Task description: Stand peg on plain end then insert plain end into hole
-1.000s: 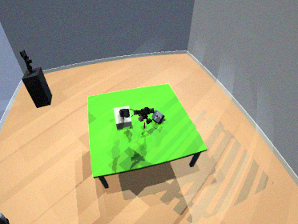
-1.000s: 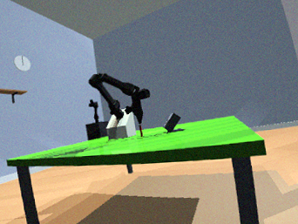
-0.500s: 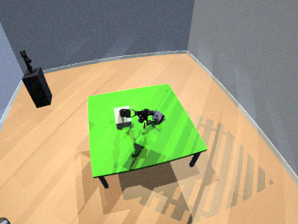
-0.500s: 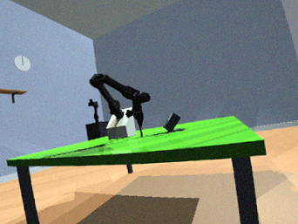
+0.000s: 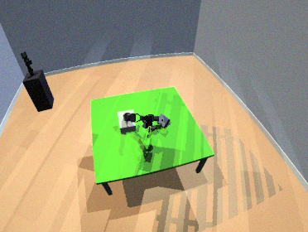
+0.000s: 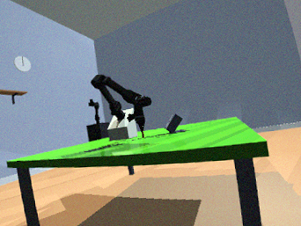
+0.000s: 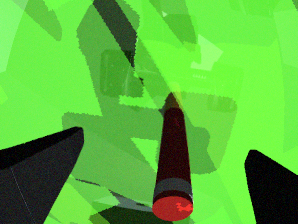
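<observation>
The dark red peg point(image 7: 173, 145) point(image 6: 143, 135) stands upright on the green table. Its banded end is up; the band looks grey in the wrist view, below a bright red end face. My gripper point(image 7: 167, 148) point(image 6: 142, 127) is open and points down over the peg. Its fingers stand wide on either side of the peg's upper part, with a gap on both sides. The sloped panel point(image 5: 164, 120) point(image 6: 174, 123) stands on the table beyond the peg, to the right in the exterior view. It is outside the wrist view. The peg's foot is small and dim there.
A white and grey box-like block point(image 5: 121, 120) point(image 6: 118, 133) stands by the arm's base, to the left of the peg in the exterior view. The green table point(image 5: 112, 166) point(image 6: 209, 140) carries the arm's shadows. A black pedestal point(image 5: 38, 91) stands on the floor far from the table.
</observation>
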You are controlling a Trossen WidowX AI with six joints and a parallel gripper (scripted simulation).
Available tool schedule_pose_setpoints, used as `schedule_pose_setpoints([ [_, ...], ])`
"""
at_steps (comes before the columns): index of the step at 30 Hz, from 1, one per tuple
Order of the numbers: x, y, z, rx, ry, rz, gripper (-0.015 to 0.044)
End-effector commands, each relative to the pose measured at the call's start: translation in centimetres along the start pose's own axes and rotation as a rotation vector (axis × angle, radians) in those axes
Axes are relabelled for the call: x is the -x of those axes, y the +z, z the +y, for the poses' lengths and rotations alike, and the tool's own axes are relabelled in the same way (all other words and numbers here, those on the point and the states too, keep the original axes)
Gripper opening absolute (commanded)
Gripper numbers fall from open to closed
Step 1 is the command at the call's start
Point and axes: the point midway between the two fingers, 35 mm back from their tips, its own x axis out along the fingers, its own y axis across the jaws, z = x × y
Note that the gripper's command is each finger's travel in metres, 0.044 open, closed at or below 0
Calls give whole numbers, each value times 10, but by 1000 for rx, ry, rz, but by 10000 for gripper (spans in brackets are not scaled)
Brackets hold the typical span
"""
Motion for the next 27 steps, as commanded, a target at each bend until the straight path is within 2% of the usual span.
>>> schedule_pose_setpoints([
  [1, -3, 0, -3, 13, -9, -3, 440],
  [2, -3, 0, -3, 13, -9, -3, 440],
  [17, -1, 0, -1, 1, -1, -1, 46],
  [24, -1, 0, -1, 1, -1, -1, 0],
  [27, 0, 0, -1, 1, -1, -1, 0],
])
